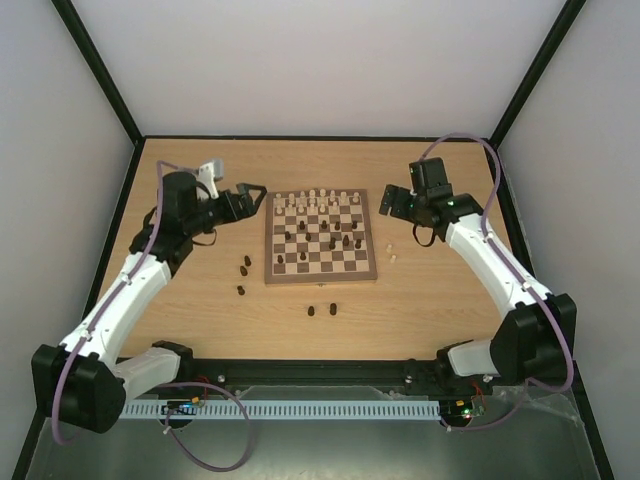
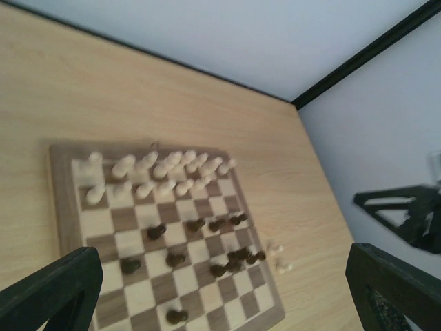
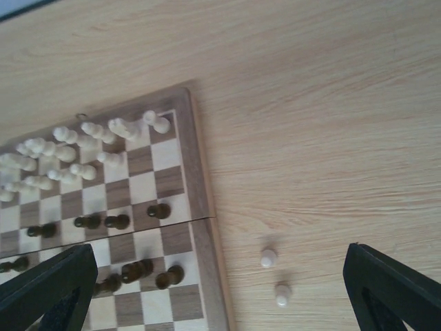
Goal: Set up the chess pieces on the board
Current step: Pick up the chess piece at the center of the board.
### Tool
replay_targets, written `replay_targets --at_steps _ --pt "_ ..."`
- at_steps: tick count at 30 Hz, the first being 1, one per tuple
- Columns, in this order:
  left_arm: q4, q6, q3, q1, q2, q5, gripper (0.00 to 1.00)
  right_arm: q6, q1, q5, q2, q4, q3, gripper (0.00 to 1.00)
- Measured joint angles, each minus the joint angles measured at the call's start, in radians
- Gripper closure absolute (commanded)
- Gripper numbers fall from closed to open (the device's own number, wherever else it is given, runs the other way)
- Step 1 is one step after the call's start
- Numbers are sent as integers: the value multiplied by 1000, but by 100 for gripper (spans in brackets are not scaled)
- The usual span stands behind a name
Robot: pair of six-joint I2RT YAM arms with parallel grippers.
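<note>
1. In the middle of the worktop [image 1: 200, 310], between both arms: board [image 1: 320, 279], lying flat
2. On its two far rows: cream pieces [image 2: 125, 165]; scattered over its middle squares: dark pieces [image 2: 156, 232]
3. Off the board: stray dark pieces [image 1: 244, 266] left of it and near its front edge, two cream strays [image 3: 269, 258] just to its right
4. Left pincer [image 1: 256, 197]: spread wide, empty, by the far-left corner
5. Right pincer [image 1: 384, 201]: spread wide, empty, by the far-right corner

Board [image 1: 322, 278] is lying mid-table [image 1: 420, 310]; pieces [image 1: 320, 197] are standing on it, two sitting just right, others left and before.
</note>
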Motion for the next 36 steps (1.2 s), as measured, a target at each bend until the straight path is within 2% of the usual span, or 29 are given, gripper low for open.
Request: replay_targets --at_steps 3,7,11,14,20,28,36 --pt "-21 13 89 -16 25 -12 0 -6 0 11 11 7 -37 1" --pt "-48 17 67 -38 -39 -68 0 -12 0 22 13 12 -95 1" --pt "-73 18 61 -45 -109 -49 0 -16 0 29 11 22 -129 2" --pt "-98 23 83 -45 -89 -47 1 -20 0 24 11 37 -129 13" --pt "-161 30 58 -45 -68 -142 0 -27 0 -4 36 48 -128 24" --pt "-191 29 -3 -45 -61 -235 1 -43 1 -30 140 60 -126 52" --pt "-159 0 -19 -85 -11 -290 1 -50 42 4 250 60 -125 64"
